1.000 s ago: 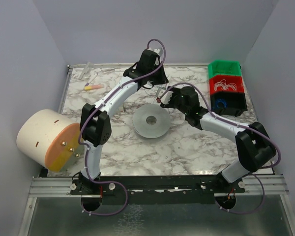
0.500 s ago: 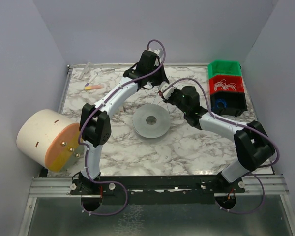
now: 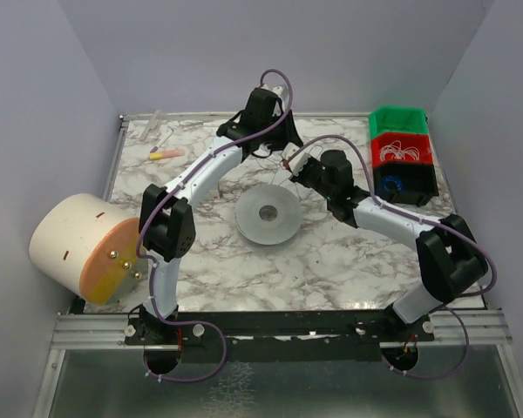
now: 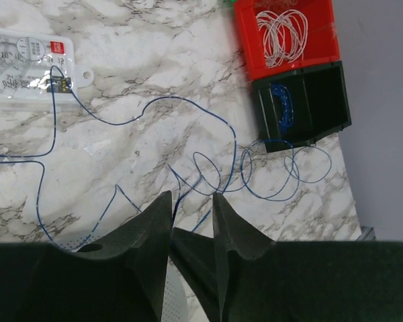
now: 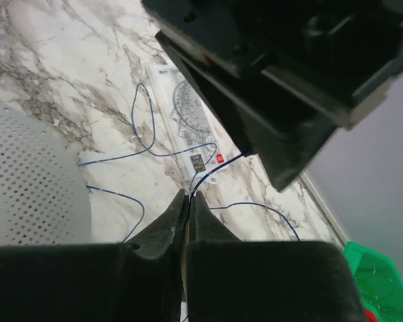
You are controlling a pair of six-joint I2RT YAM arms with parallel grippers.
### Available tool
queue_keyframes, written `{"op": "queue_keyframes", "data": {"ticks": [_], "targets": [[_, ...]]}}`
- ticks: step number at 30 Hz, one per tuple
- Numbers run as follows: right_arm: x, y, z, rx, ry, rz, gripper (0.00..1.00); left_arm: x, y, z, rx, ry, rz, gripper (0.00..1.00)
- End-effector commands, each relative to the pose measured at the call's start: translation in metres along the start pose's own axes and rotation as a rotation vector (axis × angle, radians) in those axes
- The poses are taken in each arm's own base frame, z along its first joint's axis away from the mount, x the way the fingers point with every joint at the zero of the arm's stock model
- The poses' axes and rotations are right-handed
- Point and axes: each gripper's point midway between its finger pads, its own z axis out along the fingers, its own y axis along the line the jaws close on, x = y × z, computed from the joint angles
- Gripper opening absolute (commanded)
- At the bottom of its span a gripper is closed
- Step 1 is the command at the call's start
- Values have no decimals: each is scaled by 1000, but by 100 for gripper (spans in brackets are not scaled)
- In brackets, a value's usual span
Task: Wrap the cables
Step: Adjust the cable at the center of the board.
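Marble table (image 3: 331, 261) (lilac walls (image 3: 331, 52)) bears cables (image 4: 176, 99).

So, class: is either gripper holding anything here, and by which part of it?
The right gripper pinches the thin blue cable partway along its length, jaws shut on it. The left gripper holds nothing; its jaws stand apart around loose cable.

Left fingers (image 4: 154, 225) stand slightly parted; right fingers (image 5: 169, 228) are pressed tightly together.

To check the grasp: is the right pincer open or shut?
Shut: the right pincer shows no gap and pinches the thin blue cable.
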Motion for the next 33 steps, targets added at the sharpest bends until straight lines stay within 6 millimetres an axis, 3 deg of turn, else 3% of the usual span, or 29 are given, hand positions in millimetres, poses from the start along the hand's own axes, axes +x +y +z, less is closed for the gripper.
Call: {"op": "queue_keyframes", "data": {"ticks": [1,4,8,11,16,20,25,29,33], "targets": [[-22,2,-14,-102,-41,71,1,-30,-22,-35,58,-83,27,42],[-28,-1,-25,-176,-60,146,1,-51,-17,-53,51,-133,25,61],[-42,-9,-47,-300,-114,266,1,-85,-11,-89,39,-224,56,97],[-52,-11,-69,-413,-149,347,1,-102,-12,-115,9,-291,161,99],[-78,-18,-100,-557,-219,498,0,-107,-22,-145,21,-360,479,99],[-100,-28,-122,-663,-256,656,1,-88,-28,-148,-6,-334,816,99],[-109,-22,-137,-814,-204,864,0,-33,-34,-134,-41,-193,1108,98],[-99,-21,-143,-933,-167,1048,0,14,-48,-130,45,-85,1231,91],[-80,-34,-145,-987,-122,1214,0,41,-54,-131,134,-15,1285,87]]}}
